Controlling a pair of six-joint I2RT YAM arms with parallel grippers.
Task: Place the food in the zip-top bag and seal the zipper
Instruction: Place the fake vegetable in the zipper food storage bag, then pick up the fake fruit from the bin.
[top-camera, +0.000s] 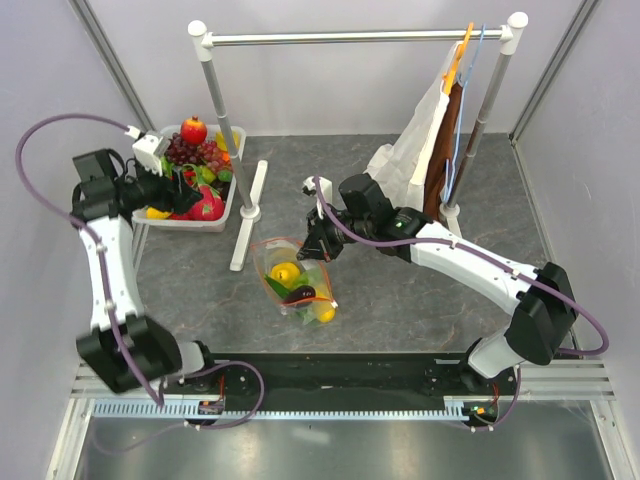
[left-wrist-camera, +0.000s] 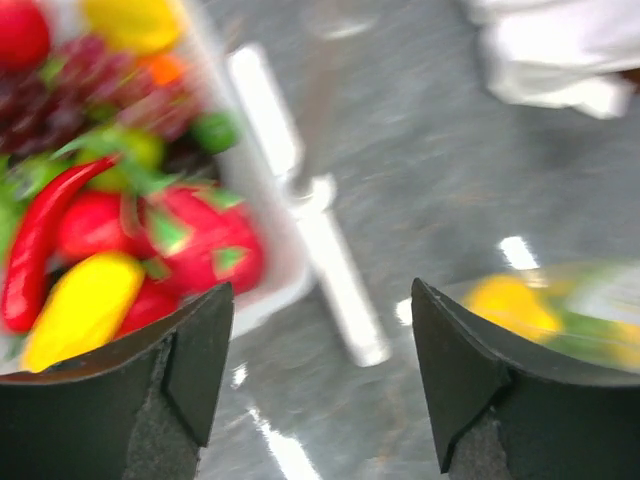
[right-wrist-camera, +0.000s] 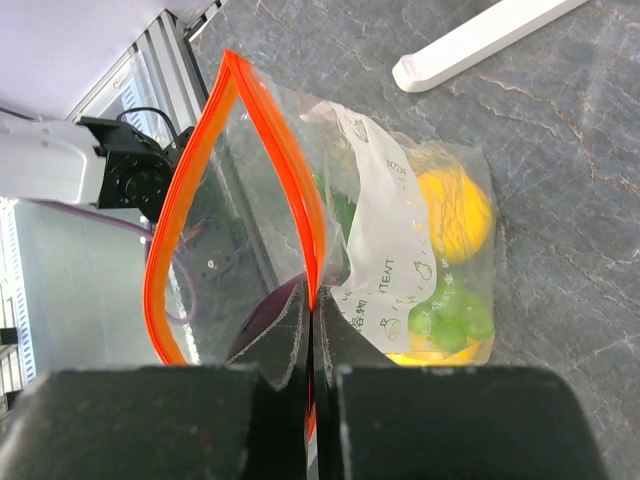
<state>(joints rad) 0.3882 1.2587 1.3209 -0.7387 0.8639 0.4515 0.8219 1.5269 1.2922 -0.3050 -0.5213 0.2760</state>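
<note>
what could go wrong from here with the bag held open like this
1. The right gripper pinches the zipper at just one spot; if the thin strip slips, the mouth of the zip-top bag may collapse.
2. The left gripper is open and empty by the crowded tray; grabbing from that pile of food could knock neighbours onto the table.

The grey, stone-patterned worktop (top-camera: 420, 300) carries a white rectangular plastic tray (top-camera: 190, 224) at its far left. Just beside the tray's right side lies the long flat white foot bar (top-camera: 248, 215) of a garment rack, running front to back. The rack's other foot (top-camera: 452, 212) stands to the right, where a white hanging cloth (top-camera: 395, 160) reaches the surface. Nearer the front, a clear crinkly plastic zip-top bag (top-camera: 297, 285) rests on its lower end, its orange-red mouth lifted.
</note>
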